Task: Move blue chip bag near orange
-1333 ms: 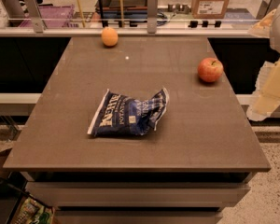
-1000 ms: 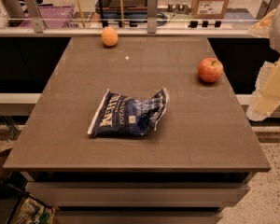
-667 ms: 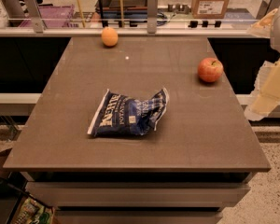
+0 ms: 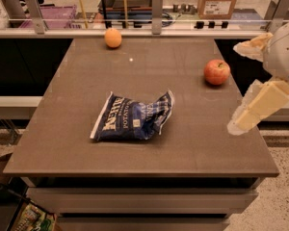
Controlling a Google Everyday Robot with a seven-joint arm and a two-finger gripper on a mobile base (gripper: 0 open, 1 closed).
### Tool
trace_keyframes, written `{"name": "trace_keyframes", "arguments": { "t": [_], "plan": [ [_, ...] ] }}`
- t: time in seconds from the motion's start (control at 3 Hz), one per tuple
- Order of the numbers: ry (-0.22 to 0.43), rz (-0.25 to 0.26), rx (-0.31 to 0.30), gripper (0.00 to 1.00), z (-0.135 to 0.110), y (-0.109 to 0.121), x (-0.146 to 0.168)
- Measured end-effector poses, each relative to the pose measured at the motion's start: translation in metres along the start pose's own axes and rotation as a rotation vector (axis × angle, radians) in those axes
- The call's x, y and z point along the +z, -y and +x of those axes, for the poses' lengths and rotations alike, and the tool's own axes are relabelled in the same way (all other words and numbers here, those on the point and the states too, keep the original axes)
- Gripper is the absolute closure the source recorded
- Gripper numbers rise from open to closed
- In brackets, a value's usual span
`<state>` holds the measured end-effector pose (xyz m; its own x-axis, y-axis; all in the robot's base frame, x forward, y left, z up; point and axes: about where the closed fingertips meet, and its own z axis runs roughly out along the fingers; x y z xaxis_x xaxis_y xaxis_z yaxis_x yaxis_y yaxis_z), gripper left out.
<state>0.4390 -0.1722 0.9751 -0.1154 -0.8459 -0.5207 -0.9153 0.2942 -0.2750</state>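
- Off the table's (image 4: 192,148) right edge: gripper (image 4: 235,86), fingers spread wide, gripping nothing.
- Near the table's middle: bag (image 4: 133,117), crumpled, lying flat (white lettering up).
- At the far edge, well apart from the bag: orange (image 4: 113,38).
- Near the right edge: 1 apple (image 4: 216,71).

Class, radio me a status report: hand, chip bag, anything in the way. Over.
Hand open, empty, off right edge of table. Blue chip bag mid-table, untouched; orange at far edge. Nothing between them; apple far right.
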Motion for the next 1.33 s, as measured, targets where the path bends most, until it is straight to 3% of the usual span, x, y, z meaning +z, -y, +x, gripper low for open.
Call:
{"name": "trace_keyframes", "arguments": {
  "t": [0.33,0.67,1.0,1.33],
  "plan": [
    [0.15,-0.068,0.008,0.0,-0.014,-0.015,0.031],
    [0.226,-0.08,-0.032,0.0,-0.024,-0.019,0.053],
    [0.224,-0.052,-0.06,0.0,-0.032,-0.022,0.073],
    [0.163,0.024,-0.046,0.0,-0.031,-0.019,0.096]
  ]
}}
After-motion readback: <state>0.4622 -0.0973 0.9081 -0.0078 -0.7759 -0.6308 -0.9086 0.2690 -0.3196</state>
